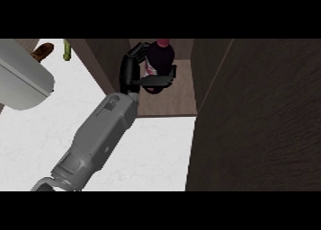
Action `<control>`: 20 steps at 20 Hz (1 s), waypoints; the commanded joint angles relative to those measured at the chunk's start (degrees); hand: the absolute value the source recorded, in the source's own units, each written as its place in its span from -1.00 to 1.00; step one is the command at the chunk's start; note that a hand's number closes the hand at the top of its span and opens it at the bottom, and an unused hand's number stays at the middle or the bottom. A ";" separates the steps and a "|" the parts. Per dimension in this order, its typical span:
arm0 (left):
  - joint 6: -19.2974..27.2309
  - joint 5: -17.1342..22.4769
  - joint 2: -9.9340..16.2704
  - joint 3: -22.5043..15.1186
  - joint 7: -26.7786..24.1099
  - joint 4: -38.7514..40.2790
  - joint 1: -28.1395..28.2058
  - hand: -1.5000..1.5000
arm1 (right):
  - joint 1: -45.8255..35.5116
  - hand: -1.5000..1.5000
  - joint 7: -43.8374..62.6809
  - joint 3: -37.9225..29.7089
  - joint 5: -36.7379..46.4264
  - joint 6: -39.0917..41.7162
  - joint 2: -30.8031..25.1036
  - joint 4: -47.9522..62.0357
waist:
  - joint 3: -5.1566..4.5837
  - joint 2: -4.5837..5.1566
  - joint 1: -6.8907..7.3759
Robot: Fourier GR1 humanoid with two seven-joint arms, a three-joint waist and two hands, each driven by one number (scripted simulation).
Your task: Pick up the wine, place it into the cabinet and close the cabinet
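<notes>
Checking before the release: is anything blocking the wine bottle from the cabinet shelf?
Nothing visible does. The left hand is curled round the wine bottle, already inside the open cabinet above its wooden shelf. The open door stands off to the right, out of the way.

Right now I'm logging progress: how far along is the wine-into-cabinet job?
Picked up: the left hand has its fingers curled round the wine bottle. In hand: the bottle is inside the cabinet, but I cannot tell if it rests on the shelf. Left: letting go, withdrawing and shutting the cabinet door, which stands open. The right hand is not in view.
</notes>
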 commanded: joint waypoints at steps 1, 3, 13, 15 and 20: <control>1.76 0.52 -0.11 1.54 -5.00 6.48 -4.50 1.00 | -0.81 -1.00 1.80 -5.38 -8.89 2.08 -2.84 -3.31 | 0.03 0.39 -1.01; 0.85 -1.35 0.05 3.53 -6.00 8.33 -5.87 1.00 | -0.97 -1.00 3.44 -2.38 -5.39 -0.08 -0.95 -4.81 | 0.00 0.20 -0.27; 1.54 1.97 -0.11 5.95 -8.13 17.12 -12.32 1.00 | 0.22 -1.00 2.63 2.00 -2.56 0.71 0.54 -4.37 | -0.02 0.46 -1.50; -1.53 2.54 0.87 9.21 -9.07 17.71 -10.27 1.00 | 0.93 -1.00 2.67 -1.81 -5.69 1.02 -0.59 -4.71 | 0.01 0.38 -0.74; -3.25 5.32 0.44 12.59 -7.68 20.17 -13.70 1.00 | -3.00 -1.00 1.25 -1.20 -3.86 -0.09 0.86 -0.81 | -0.01 0.67 -1.12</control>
